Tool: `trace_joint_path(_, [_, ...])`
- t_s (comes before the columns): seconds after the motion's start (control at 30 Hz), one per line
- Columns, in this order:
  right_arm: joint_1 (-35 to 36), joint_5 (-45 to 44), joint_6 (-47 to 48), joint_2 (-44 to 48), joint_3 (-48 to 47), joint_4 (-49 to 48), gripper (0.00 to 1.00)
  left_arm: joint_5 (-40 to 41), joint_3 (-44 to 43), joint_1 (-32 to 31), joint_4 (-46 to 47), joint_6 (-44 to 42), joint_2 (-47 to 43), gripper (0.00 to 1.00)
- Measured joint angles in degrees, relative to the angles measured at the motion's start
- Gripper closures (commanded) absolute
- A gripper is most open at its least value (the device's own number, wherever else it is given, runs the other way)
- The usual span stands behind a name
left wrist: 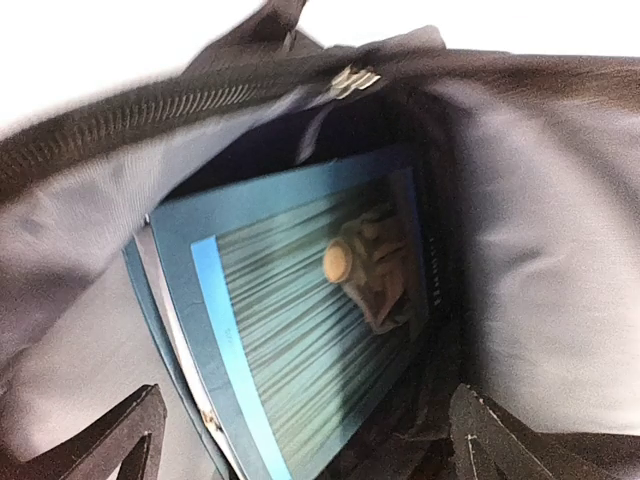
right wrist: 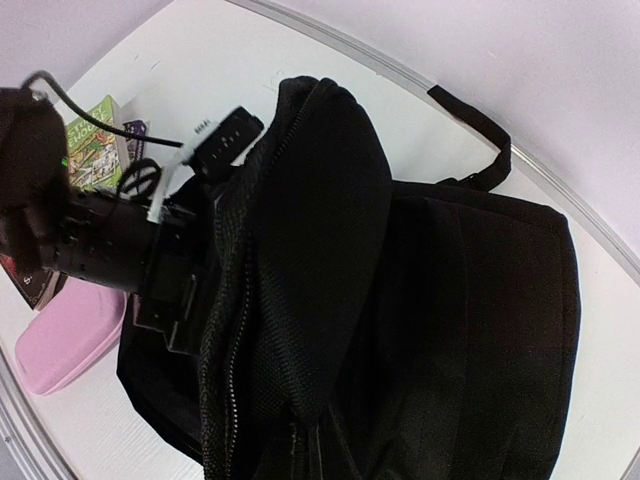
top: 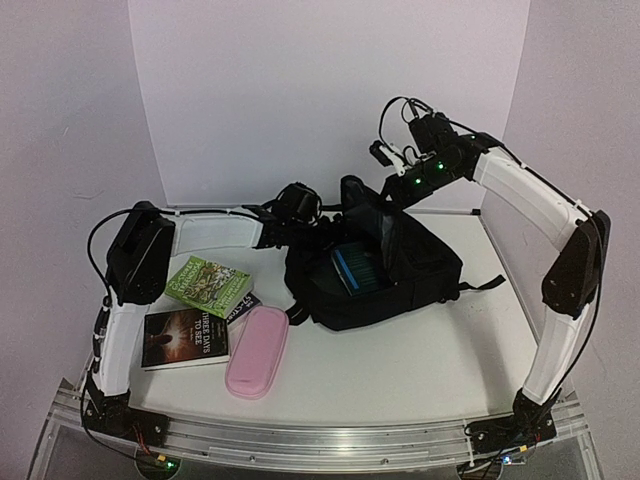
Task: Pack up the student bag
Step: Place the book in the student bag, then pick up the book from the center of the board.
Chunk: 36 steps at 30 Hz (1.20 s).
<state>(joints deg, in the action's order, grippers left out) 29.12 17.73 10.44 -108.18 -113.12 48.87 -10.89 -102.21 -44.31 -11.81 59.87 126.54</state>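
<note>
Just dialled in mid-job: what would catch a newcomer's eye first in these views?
The large black fabric backpack sits mid-table, its mouth gaping, with a blue striped book already inside. The left gripper hangs wide open over that book, while the right gripper seems to hold the bag's flap up. Left of the bag lie a pink oblong zip case, a green paperback and a dark paperback.

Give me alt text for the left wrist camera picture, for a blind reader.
A blue book with a striped cover lies inside the open black bag, seen from its mouth. Grey lining surrounds it, a zip runs along the upper left, and the open left claw's dark fingertips show at the bottom corners.
</note>
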Motion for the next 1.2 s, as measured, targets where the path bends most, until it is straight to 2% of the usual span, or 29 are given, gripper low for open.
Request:
trace_joint_path(0.17, [-0.97, 0.21, 0.08, 0.2, 0.59, -0.34, 1.0, 3.83, 1.29, 0.0, -4.46, -4.8, -6.42, 0.0])
trace_joint_path(0.3, [-2.92, 0.43, 0.21, 0.71, 0.7, -0.35, 1.0, 4.58, 5.86, 0.75, -6.51, -8.07, -13.7, 0.0])
trace_joint_path(0.63, [-7.52, 2.2, 0.71, 2.09, 2.58, -0.23, 1.0, 5.25, 24.25, 12.41, -11.69, -12.18, -31.03, 0.0])
trace_joint_path(0.97, [-4.06, 9.17, -1.47, 2.12, 9.24, -1.47, 0.98, 6.07, 45.18, 19.88, -15.87, -13.04, -50.9, 0.0])
trace_joint_path(1.03, [-2.65, 9.83, -1.54, 1.92, 10.49, -1.7, 0.92, 5.08, 48.25, 23.65, -15.84, -13.03, -53.73, 0.0])
trace_joint_path(1.07, [-1.99, 10.12, -1.55, 1.67, 11.0, -1.71, 0.86, 4.76, 49.42, 25.74, -15.86, -13.02, -54.74, 0.0])
trace_joint_path(1.2, [0.57, 10.74, -2.02, 0.18, 12.88, -2.04, 0.53, 4.16, 51.7, 31.14, -15.79, -13.44, -56.4, 0.0])
